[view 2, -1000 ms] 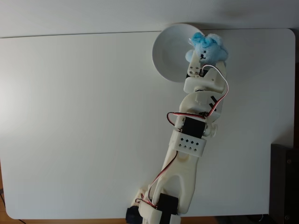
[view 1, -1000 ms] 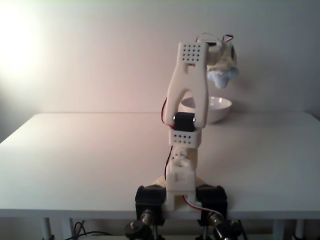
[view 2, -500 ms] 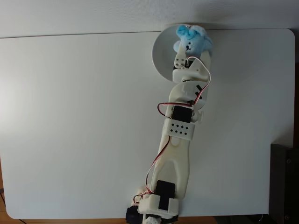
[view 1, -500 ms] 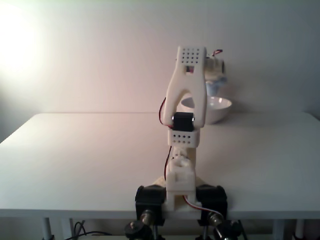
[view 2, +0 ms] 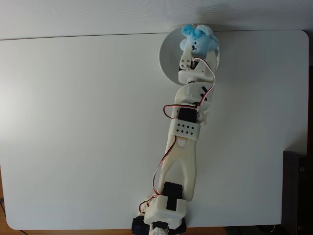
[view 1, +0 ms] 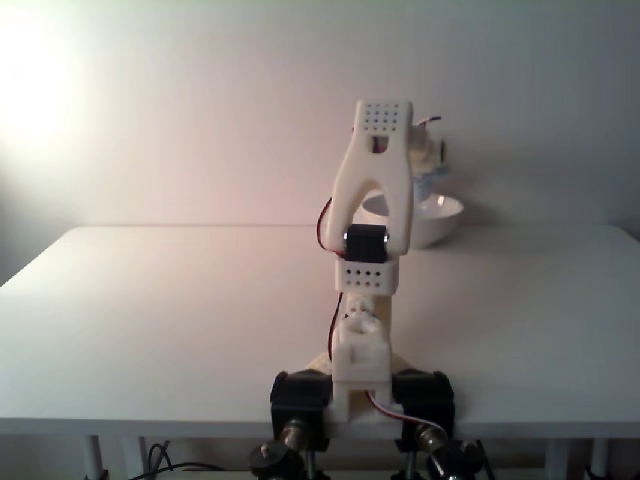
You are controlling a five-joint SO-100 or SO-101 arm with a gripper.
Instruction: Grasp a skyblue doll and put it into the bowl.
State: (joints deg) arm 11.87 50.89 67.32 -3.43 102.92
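1 second has carried the gripper (view 2: 190, 49), clamped on the skyblue doll (view 2: 197, 40), from the bowl's (view 2: 168, 56) right rim to above its middle. Release looks next.

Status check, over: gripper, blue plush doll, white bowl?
Gripper shut on fuzzy skyblue doll. Doll held over glossy white bowl, not released. Nothing in the way.
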